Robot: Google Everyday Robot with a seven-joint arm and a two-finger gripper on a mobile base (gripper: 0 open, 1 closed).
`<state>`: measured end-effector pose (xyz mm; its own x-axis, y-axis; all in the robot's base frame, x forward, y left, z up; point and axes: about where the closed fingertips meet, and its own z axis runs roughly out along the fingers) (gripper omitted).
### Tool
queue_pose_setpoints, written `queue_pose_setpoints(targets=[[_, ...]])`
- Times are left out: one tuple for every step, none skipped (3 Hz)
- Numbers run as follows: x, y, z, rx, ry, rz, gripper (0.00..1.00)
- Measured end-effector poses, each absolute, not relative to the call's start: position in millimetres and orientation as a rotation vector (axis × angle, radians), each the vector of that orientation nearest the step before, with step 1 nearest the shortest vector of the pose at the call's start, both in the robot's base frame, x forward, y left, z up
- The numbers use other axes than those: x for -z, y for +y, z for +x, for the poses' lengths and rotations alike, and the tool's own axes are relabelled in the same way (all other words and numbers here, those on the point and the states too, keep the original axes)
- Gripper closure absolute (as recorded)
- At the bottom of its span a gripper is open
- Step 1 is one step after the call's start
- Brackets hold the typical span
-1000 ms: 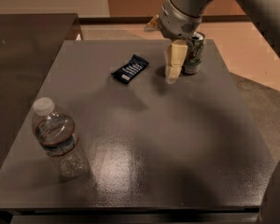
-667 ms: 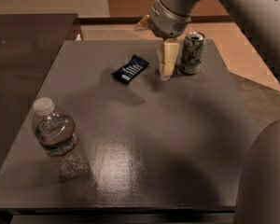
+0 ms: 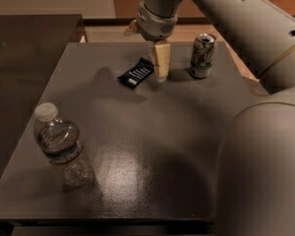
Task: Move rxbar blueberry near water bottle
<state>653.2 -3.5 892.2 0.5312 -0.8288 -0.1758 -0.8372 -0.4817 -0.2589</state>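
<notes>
Our gripper (image 3: 161, 73) hangs low over the far part of the surface (image 3: 152, 146), just right of the rxbar blueberry (image 3: 136, 73) and between it and the soda can (image 3: 202, 56); it is spread wide open. The bar lies flat, well apart from the water bottle (image 3: 59, 144) standing near the front left corner. We judge that descending from here could land beside the thin bar and shove it away, and a careless delivery could topple the light bottle.
</notes>
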Motion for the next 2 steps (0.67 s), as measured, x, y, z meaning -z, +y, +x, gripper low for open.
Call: queue_pose_setpoints(targets=[[-874.2, 2.9, 666.9, 0.027, 1.38, -2.559, 0.0], [-861.2, 3.4, 678.0, 0.077, 1.358, -2.643, 0.0]])
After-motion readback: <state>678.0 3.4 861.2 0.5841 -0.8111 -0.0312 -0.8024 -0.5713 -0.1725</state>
